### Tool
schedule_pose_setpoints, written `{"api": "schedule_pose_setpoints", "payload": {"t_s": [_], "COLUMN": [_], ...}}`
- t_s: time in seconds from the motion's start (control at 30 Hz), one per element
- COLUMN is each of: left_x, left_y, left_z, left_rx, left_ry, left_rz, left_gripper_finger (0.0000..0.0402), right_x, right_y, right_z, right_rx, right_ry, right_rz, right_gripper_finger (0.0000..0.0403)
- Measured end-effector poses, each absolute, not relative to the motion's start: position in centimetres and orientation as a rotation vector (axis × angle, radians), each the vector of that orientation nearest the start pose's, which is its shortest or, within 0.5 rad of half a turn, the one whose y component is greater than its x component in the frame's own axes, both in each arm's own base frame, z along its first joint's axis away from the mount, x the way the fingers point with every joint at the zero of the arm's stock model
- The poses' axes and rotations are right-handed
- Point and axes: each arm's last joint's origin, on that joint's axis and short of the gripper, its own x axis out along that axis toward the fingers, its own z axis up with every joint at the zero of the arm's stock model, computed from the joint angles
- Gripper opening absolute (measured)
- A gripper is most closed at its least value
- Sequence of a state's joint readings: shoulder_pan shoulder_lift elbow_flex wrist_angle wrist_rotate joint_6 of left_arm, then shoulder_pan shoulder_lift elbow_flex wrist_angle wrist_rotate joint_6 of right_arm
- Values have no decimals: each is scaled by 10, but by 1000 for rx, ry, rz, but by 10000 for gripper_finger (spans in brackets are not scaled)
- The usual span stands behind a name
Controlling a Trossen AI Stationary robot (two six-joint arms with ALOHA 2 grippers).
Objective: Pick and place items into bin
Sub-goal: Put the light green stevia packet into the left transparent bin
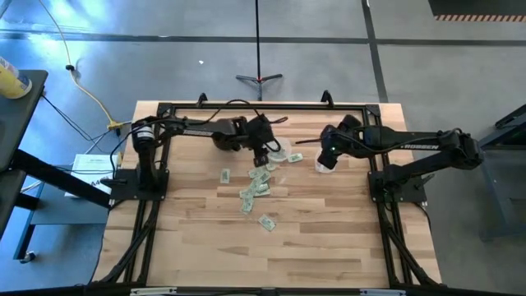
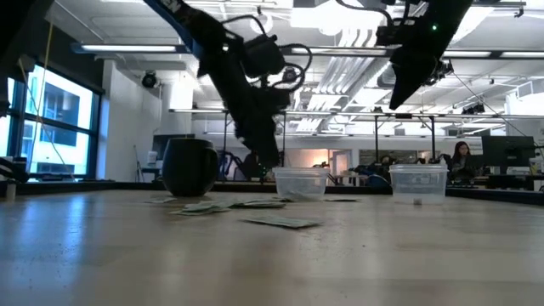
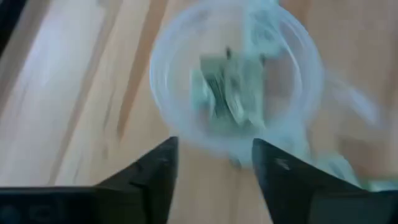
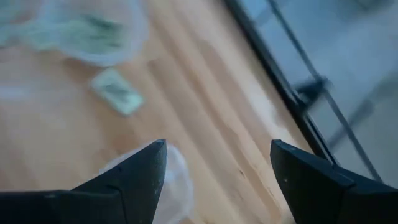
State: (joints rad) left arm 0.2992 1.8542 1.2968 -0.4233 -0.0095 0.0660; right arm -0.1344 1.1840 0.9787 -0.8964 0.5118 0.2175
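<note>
The wooden table (image 1: 329, 247) carries a black frame from which both dark arms reach inward; the left arm stretches along the far edge from the left post, and the right arm comes in from the right post.

The left gripper (image 1: 260, 156) hangs low over the middle of the far half of the table, just beside the bin; its fingers (image 3: 152, 177) stand apart with nothing between them, and its wrist view looks down into the bin (image 3: 236, 81), a round clear bowl with green-and-white slips (image 3: 230, 93) lying inside; in the high view the bin (image 1: 283, 154) sits between the two grippers, nearer the left one.

The right gripper (image 1: 325, 158) is raised above the table, over a smaller clear plastic cup (image 1: 323, 165); its fingers (image 4: 134, 177) are spread wide and empty, with the cup's rim showing beneath them and one loose slip (image 4: 116, 91) lying on the wood near the bin.

In the low view a dark mug (image 2: 189, 167) stands on the left, with the bin (image 2: 300, 184) and the cup (image 2: 417, 183) to its right.

The remaining items (image 1: 256, 187) lie scattered on the table in front of the bin, some overlapping, one (image 1: 266, 221) lying apart toward the near edge.
</note>
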Motion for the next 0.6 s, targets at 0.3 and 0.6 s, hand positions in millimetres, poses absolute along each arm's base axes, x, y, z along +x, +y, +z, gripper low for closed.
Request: {"api": "schedule_pose_setpoints", "payload": {"t_s": [0.3, 0.6], "left_x": [324, 282], "left_y": [45, 2], "left_z": [224, 192], "left_rx": [-66, -131], "left_ry": [1166, 1224], "left_rz": [185, 143], "left_gripper_finger": [259, 212], "right_x": [261, 292], "right_y": [-42, -24], "right_z": [247, 217], "right_rx": [-185, -343], "right_ry": [1030, 1030], "right_rz": [-307, 33], "right_gripper_finger": [277, 277]}}
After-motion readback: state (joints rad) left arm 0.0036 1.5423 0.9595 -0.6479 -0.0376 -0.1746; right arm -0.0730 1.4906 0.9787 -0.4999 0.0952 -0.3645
